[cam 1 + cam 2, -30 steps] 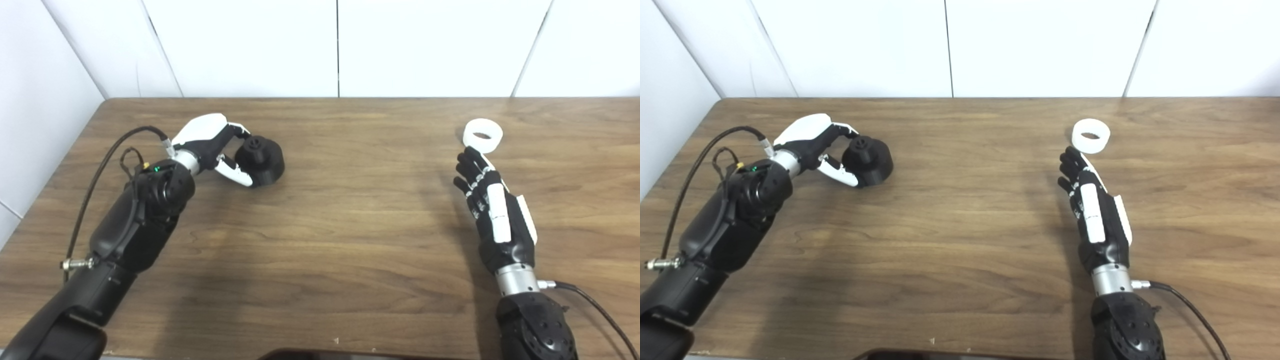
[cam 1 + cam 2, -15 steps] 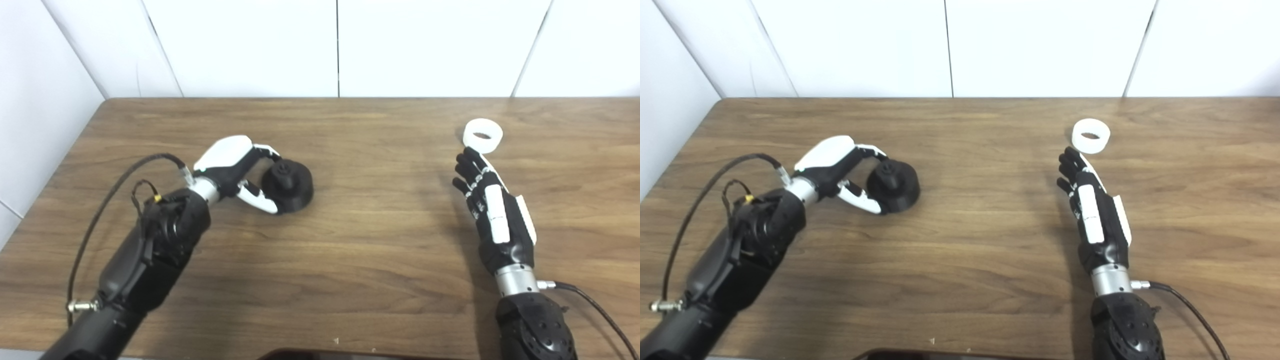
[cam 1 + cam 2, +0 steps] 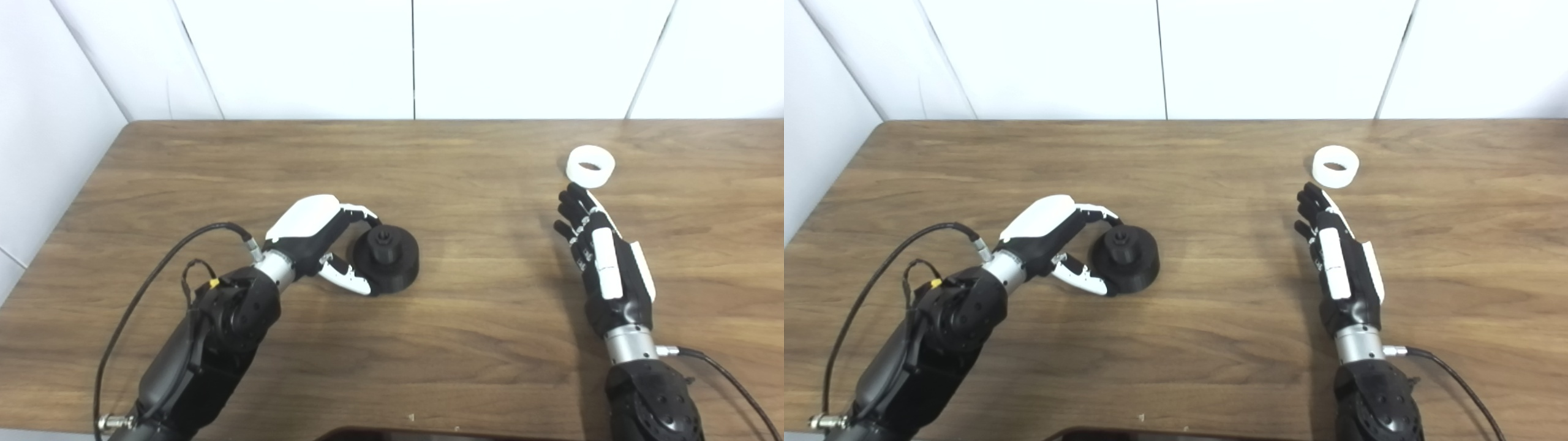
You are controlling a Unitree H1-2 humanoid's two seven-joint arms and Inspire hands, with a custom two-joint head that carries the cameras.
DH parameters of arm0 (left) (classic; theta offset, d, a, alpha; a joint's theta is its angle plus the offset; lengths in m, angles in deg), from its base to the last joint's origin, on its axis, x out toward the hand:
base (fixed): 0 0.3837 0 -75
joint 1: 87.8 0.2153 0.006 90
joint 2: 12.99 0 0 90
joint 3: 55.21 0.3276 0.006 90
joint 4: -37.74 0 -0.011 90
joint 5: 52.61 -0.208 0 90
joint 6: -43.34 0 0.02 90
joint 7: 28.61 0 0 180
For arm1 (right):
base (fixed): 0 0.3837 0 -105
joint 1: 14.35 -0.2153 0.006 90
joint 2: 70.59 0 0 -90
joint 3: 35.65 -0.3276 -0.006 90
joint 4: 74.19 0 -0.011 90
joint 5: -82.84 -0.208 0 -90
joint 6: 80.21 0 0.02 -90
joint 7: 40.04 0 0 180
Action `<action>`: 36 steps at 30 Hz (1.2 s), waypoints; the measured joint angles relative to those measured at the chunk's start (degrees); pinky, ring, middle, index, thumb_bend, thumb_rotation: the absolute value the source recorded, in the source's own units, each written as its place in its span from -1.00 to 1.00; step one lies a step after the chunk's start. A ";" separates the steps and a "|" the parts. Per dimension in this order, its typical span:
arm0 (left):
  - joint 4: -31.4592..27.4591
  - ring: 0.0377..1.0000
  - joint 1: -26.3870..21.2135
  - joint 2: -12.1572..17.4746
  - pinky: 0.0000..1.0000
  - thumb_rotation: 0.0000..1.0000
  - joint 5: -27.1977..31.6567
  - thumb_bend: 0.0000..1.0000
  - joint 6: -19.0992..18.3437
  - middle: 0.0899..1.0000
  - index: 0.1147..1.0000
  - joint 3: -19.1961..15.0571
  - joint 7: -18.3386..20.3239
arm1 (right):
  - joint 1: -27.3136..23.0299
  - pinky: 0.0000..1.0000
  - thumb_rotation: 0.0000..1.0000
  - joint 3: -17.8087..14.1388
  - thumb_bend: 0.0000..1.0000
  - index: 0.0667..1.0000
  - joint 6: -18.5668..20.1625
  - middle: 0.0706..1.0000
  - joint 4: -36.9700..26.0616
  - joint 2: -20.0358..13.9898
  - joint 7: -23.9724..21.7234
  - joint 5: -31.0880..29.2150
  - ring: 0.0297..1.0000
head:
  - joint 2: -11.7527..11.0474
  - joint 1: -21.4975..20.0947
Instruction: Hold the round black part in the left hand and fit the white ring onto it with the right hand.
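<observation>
A: Where does the white ring (image 3: 590, 166) lie from the right robot hand (image 3: 603, 260)?

B: Straight ahead of it, toward the far edge of the table (image 3: 465, 343). The fingertips point at it and stop just short; I see a thin gap, no contact. That robot hand is flat and spread, holding nothing. Its long line runs almost directly at the ring, so I judge a short forward reach would do.

A: And the black part (image 3: 388, 258)?

B: Left of centre, sitting on the table with its stub upright. The left robot hand (image 3: 318, 239) is curled around its left side, fingers over the top edge and thumb low at the front, gripping it.

A: Which robot hand is nearer the ring?

B: The right, by far. The left and the black part are well apart from it, across the table.

A: Shapes and surfaces?

B: The ring is a short, thick-walled band, matte white, lying flat with its hole up. The black part is a squat round disc, matte, with a small raised post at its middle. The table is wood grain, smooth, faintly glossy.
</observation>
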 measured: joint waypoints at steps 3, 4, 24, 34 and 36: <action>-1.21 0.81 1.03 -0.64 0.67 -0.47 -0.03 0.54 -0.02 0.69 0.38 0.34 0.12 | 0.46 0.79 0.77 0.05 0.22 0.75 0.36 0.77 -0.50 0.15 0.10 0.07 0.85 | 0.09 -0.18; -1.69 0.80 1.57 -0.83 0.66 -0.47 -0.03 0.54 -0.01 0.69 0.38 0.55 0.14 | 0.68 0.79 0.77 0.12 0.22 0.75 0.56 0.77 -0.72 0.31 0.15 0.13 0.85 | 0.18 -0.26; -3.84 0.83 4.18 -2.67 0.70 -0.48 0.00 0.54 2.97 0.69 0.35 3.14 0.09 | 1.06 0.79 0.78 0.43 0.23 0.76 1.13 0.78 -1.14 0.70 0.27 1.26 0.85 | 0.62 -1.50; -3.84 0.83 4.36 -3.46 0.70 -0.49 -0.57 0.53 3.76 0.69 0.36 3.63 0.38 | 1.38 0.73 0.71 -0.10 0.15 0.76 2.39 0.81 -2.10 0.61 0.83 1.63 0.84 | 1.14 -2.02; -3.84 0.83 4.36 -3.47 0.70 -0.50 -0.59 0.54 3.82 0.69 0.36 3.62 0.40 | 1.23 0.66 0.46 -0.22 0.10 0.70 2.82 0.78 -3.19 -0.16 1.38 4.38 0.79 | 1.06 -2.29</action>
